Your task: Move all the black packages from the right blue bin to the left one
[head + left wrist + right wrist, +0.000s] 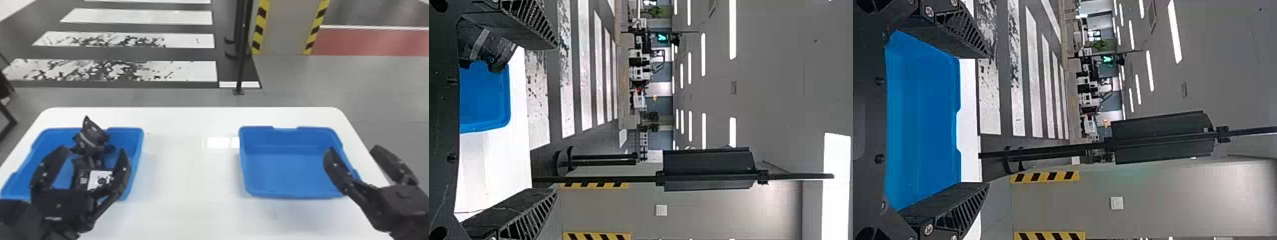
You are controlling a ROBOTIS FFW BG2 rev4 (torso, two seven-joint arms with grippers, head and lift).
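In the head view the left blue bin (138,153) holds several black packages (92,135), heaped along its middle; one bears a white label. My left gripper (92,156) stands open above that bin, in front of the packages. The right blue bin (287,169) shows a bare blue floor. Over its right edge my right gripper (354,153) is open with nothing between its fingers. In the left wrist view my left gripper (541,120) is spread wide, with black packages (484,45) by one finger. The right wrist view has my open right gripper (985,120) and the right bin (923,120).
Both bins rest on a white table (191,172), with a wide strip of tabletop between them. Beyond the table's far edge a thin black post (241,63) stands on the floor.
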